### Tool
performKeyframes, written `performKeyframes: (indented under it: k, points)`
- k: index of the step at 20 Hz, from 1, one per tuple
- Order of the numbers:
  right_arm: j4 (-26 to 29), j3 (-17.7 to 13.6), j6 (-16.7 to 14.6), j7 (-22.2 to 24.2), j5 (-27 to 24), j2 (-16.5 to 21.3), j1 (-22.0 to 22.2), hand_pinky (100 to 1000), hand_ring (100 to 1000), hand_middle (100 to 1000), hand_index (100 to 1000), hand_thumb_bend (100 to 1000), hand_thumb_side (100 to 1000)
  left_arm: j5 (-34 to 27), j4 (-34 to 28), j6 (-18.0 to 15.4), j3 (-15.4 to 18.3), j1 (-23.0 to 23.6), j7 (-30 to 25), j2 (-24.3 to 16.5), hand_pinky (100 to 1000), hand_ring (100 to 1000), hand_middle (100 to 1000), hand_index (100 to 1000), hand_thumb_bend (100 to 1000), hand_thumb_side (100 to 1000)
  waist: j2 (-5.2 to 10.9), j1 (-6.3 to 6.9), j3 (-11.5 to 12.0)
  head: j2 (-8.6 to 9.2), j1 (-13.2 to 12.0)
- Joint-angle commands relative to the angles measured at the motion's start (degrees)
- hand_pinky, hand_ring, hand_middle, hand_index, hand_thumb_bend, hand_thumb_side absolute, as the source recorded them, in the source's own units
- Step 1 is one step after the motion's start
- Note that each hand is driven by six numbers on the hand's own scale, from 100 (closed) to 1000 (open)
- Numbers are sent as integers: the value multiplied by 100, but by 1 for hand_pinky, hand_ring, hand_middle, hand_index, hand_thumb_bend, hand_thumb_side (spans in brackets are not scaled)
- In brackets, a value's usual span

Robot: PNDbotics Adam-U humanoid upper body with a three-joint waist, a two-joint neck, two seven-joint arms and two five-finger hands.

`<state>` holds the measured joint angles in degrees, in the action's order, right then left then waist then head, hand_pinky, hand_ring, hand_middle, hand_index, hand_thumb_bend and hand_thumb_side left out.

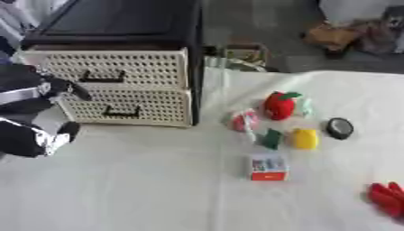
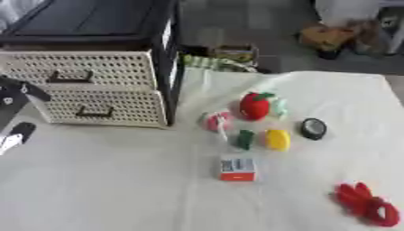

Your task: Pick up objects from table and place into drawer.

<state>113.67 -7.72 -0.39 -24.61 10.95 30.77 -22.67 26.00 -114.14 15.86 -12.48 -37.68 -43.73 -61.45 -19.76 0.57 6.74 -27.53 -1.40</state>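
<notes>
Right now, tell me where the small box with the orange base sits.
The small box sits mid-table, right of centre in both views, just in front of the yellow toy and green piece.

The drawer unit [image 1: 126, 85] stands at the table's [image 1: 142, 189] far left. To its right lies a cluster — a plush fruit [image 1: 280, 105] farthest back, a round disc [image 1: 340, 128] right, a small box [image 1: 268, 168] nearest.

A grey floor [image 1: 260, 18] lay beyond the white-clothed surface [image 1: 142, 189], with brown clutter [image 2: 335, 36] at the far right.
</notes>
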Motion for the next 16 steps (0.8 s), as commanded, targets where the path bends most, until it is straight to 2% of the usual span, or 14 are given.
performKeyframes:
  k: [1, 7, 13, 15, 16]
  points:
    - [92, -40, -13, 7, -2, 171, -51, 819, 587, 578, 803, 100, 638, 19, -46, 32, 130, -210, -190, -153, 100, 100, 100, 896, 105, 408, 153, 9, 13, 47, 16]
    - [92, -39, -28, -5, 6, 208, -45, 819, 589, 580, 803, 100, 640, 53, -11, 208, 135, -451, -394, -201, 100, 100, 100, 862, 105, 408, 176, 40, -13, 33, 23]
    - [92, -50, -77, -52, 0, 225, -5, 819, 594, 585, 807, 100, 657, -148, 33, 282, 203, -405, -334, -196, 100, 100, 100, 851, 105, 408, 191, 64, -197, -67, 14]
    - [92, -54, -95, -76, -15, 215, 5, 820, 598, 592, 810, 100, 689, -219, 16, 312, 216, -387, -313, -188, 100, 100, 100, 866, 105, 408, 198, 71, -256, -131, 3]
    - [92, -53, -109, -86, -27, 210, 11, 821, 608, 607, 816, 100, 733, -260, 7, 333, 222, -385, -304, -181, 100, 100, 100, 871, 105, 408, 202, 74, -284, -173, -2]
